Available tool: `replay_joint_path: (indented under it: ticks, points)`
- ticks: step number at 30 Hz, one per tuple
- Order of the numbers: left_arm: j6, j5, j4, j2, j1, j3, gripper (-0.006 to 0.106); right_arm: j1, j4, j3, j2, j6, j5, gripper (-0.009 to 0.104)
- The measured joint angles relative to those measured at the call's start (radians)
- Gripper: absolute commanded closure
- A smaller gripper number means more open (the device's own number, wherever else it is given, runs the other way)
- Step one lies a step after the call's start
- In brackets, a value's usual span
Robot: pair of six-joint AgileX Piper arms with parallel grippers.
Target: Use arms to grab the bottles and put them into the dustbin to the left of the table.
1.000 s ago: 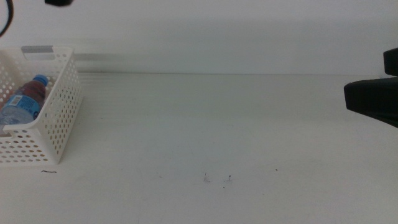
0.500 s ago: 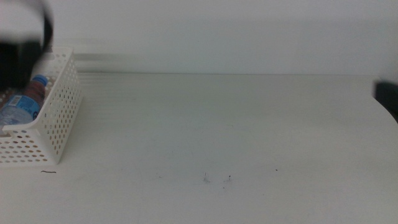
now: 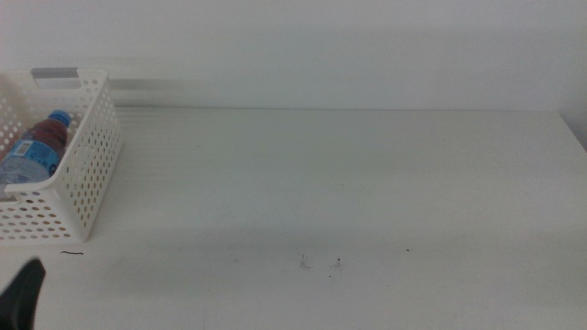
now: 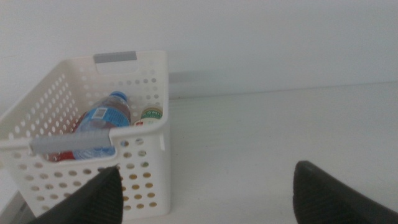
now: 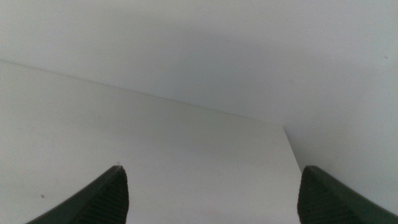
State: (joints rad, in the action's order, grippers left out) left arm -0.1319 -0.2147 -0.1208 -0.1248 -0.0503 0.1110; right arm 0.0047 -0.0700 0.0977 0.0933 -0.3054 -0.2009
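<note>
Two containers at least show inside the white rectangular plastic basket with perforated lattice sides (image 4: 147, 163): a clear water bottle with a blue cap and blue label (image 4: 102, 118) lying slantwise, cap towards the back wall, and beside it the white cap and green label of a second bottle (image 4: 150, 114). Something red shows low through the lattice under the water bottle; it may be the can, but I cannot tell. They lie loosely on one another, as dropped things do, which suggests the sorting is complete or nearly so. The basket stands at the left end of the large plain white tabletop (image 3: 348, 183), where no bottle shows.

Both black grippers are empty. In its wrist view the left gripper (image 4: 205, 186) has its jaws spread wide, the basket's near wall just beyond and to one side of them; it hangs well above the near left edge of the table, its dark tip (image 3: 23, 291) just in the middle view. The right gripper (image 5: 211, 186), jaws likewise wide apart, faces only bare tabletop at the far right end, well apart from the basket.
</note>
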Motion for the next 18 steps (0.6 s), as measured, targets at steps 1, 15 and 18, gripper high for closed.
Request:
replay_joint_path:
  ticks: [1,15,18]
  points:
    - [0.000,0.003,0.000,0.034,0.000,-0.030,0.007,-0.008,0.002,-0.029,-0.026,0.000,0.000,0.009]
    - [0.000,0.066,0.034,0.121,0.000,-0.110,0.007,-0.042,0.006,-0.094,-0.089,0.000,0.028,0.009]
    - [0.000,0.069,0.034,0.121,0.000,-0.110,0.007,-0.042,0.006,-0.094,-0.089,0.000,0.030,0.009]
